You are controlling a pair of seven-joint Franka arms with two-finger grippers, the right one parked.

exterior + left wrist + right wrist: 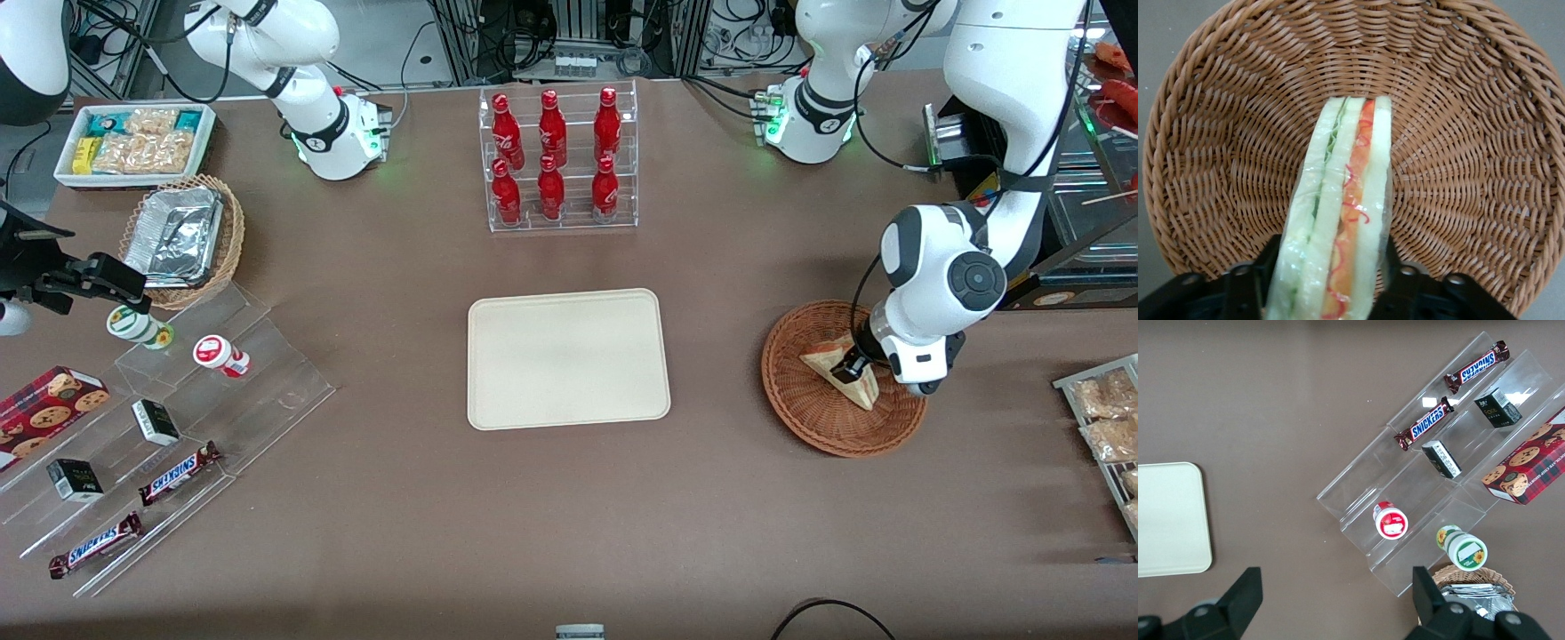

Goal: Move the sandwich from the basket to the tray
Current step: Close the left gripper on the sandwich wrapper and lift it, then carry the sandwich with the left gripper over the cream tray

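Note:
The sandwich [840,369], a wrapped wedge of pale bread with red and green filling, is in the reddish-brown wicker basket [805,404] toward the working arm's end of the table. My left gripper [858,364] is down in the basket with a finger on each flat side of the sandwich. In the left wrist view the sandwich [1341,220] stands on edge between my black fingers [1245,283], pressed against both, with the basket's weave [1458,133] around it. The cream tray [567,357] lies bare at the table's middle, beside the basket.
A clear rack of red bottles [558,160] stands farther from the front camera than the tray. Bagged snacks [1107,418] lie at the working arm's table edge. Clear tiered shelves [178,427] with candy bars, a foil-tray basket [182,240] and a white snack bin [133,142] lie toward the parked arm's end.

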